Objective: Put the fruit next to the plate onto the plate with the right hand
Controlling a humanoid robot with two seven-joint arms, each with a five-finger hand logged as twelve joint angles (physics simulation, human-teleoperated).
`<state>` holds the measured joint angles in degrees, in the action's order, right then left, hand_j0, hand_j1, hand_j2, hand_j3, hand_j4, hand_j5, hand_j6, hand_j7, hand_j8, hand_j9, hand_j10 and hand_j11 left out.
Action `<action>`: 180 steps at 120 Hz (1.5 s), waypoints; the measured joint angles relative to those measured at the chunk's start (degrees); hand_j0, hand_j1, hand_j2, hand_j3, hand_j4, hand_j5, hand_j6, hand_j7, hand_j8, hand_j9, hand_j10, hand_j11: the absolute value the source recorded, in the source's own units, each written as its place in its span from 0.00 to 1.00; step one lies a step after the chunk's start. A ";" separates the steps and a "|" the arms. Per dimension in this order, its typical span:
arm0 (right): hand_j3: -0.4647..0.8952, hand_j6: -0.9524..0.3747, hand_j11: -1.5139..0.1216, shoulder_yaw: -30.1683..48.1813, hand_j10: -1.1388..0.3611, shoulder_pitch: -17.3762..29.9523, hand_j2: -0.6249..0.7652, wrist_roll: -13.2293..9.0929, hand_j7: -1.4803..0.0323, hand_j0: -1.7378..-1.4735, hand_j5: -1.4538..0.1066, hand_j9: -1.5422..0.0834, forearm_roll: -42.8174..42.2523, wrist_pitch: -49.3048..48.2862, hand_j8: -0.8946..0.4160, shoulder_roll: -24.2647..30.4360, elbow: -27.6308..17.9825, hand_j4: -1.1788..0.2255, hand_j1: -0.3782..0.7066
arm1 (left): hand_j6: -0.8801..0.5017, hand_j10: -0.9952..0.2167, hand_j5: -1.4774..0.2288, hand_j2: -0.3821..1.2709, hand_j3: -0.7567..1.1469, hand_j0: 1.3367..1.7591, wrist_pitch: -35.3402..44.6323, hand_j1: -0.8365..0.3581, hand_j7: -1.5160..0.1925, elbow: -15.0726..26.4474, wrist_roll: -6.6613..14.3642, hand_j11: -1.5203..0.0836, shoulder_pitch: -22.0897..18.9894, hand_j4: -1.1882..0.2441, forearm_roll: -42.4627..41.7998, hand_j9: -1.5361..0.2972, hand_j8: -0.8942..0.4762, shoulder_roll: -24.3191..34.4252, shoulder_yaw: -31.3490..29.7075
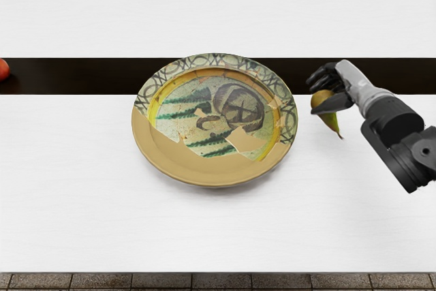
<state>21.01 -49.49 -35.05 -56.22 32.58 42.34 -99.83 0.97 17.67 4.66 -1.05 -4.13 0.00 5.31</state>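
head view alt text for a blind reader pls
The robot's black right hand grips a yellow-green fruit just right of a round patterned ochre plate on a white table. A red fruit shows at the left edge.

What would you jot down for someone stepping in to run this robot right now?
Right hand: fingers curled around the yellow-green fruit, just right of the plate. I cannot tell whether the fruit is lifted off the table.
Left hand: out of view.
Plate: mid-table, no fruit on it yet.
Done: the grasp looks made.
Left: carry the fruit leftward over the plate, set it down, let go.
Also: a small red object sits at the far left edge, well apart from the plate.
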 joint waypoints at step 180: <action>0.34 0.23 0.42 0.05 0.47 -11.85 0.60 -0.02 0.43 0.31 0.38 0.43 0.42 -4.54 0.34 -12.10 0.16 0.39 0.59 | 0.64 0.82 0.86 0.23 0.40 0.76 0.00 0.99 0.89 0.00 0.00 0.95 0.00 0.83 0.00 0.84 0.65 0.00 -0.01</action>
<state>21.07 -61.34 -35.07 -55.80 28.04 30.24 -99.68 0.97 17.67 4.66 -1.05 -4.13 0.00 5.31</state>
